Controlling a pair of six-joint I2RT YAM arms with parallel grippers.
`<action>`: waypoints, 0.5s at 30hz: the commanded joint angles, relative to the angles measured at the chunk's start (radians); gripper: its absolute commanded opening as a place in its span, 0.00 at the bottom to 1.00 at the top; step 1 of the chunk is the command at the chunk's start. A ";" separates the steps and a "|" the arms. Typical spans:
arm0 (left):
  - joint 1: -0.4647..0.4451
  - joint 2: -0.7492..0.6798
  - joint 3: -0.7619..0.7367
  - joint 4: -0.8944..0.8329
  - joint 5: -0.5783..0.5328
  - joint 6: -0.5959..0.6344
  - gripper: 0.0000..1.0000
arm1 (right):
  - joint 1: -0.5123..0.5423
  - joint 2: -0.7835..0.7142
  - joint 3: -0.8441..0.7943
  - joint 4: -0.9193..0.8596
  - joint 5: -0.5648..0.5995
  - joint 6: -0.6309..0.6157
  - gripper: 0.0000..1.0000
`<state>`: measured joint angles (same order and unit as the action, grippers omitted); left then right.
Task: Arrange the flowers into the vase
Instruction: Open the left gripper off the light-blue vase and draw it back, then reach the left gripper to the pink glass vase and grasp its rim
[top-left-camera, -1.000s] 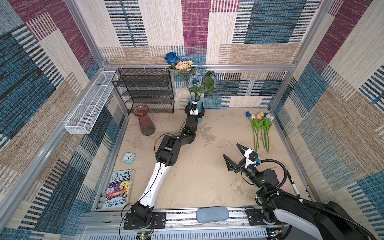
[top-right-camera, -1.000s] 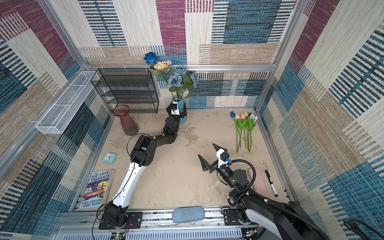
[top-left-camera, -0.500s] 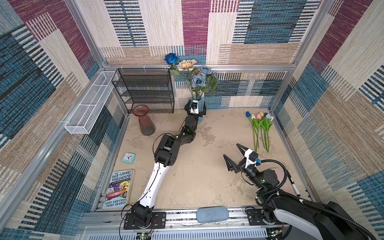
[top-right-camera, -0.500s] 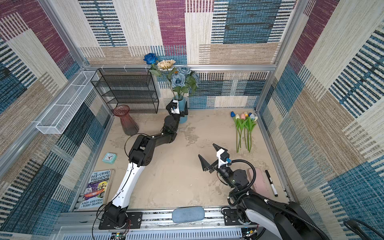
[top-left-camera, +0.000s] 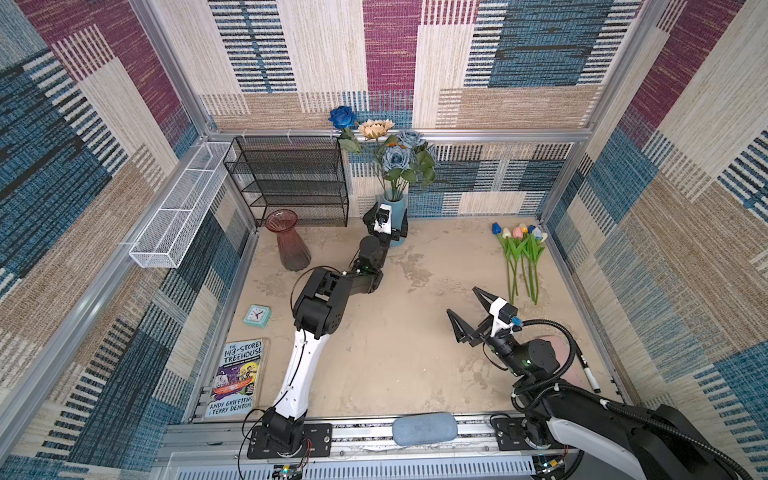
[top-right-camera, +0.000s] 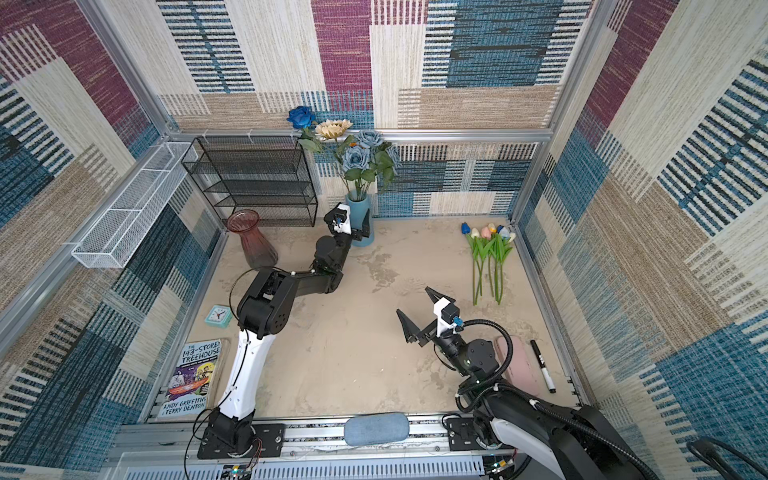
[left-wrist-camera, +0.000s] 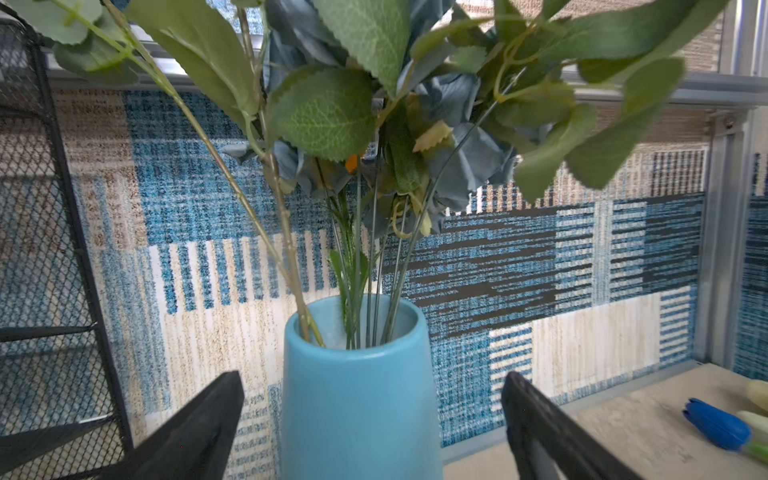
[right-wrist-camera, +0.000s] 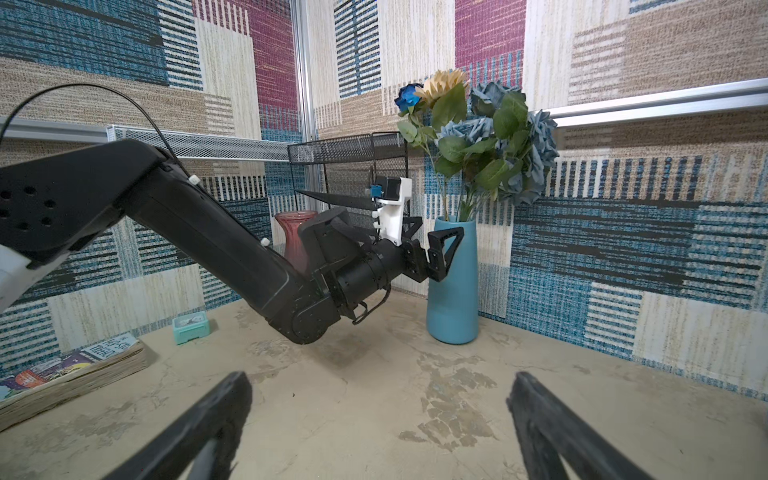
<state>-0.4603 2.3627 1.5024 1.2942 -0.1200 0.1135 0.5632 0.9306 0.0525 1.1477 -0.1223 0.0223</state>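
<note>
The teal vase stands by the back wall. It holds flowers: a deep-blue rose, a cream sunflower and dusty-blue roses. A bit of orange bloom shows among the stems. My left gripper is open, one finger on either side of the vase, with gaps on both sides. Short tulips lie on the table at the right. My right gripper stands open and empty over bare table.
A red glass vase and a black mesh shelf stand left of the teal vase. A white wire basket hangs on the left wall. A small clock, a book and a marker lie near the edges.
My left gripper's jaws have spread wider beside the vase, and the sunflower with its neighbours has swung a little to the right. The right arm has not moved.
</note>
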 joint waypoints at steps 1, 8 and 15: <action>-0.001 -0.120 -0.139 0.083 0.077 0.040 1.00 | 0.001 -0.003 0.001 0.016 -0.015 0.000 1.00; 0.015 -0.629 -0.697 0.005 0.029 0.062 0.99 | 0.001 -0.006 0.020 -0.028 -0.052 -0.027 1.00; 0.182 -1.038 -1.044 -0.295 0.001 0.095 1.00 | 0.001 -0.003 0.024 -0.029 -0.079 -0.024 1.00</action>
<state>-0.3199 1.3968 0.5327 1.1282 -0.0998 0.1570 0.5632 0.9264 0.0673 1.1110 -0.1814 0.0025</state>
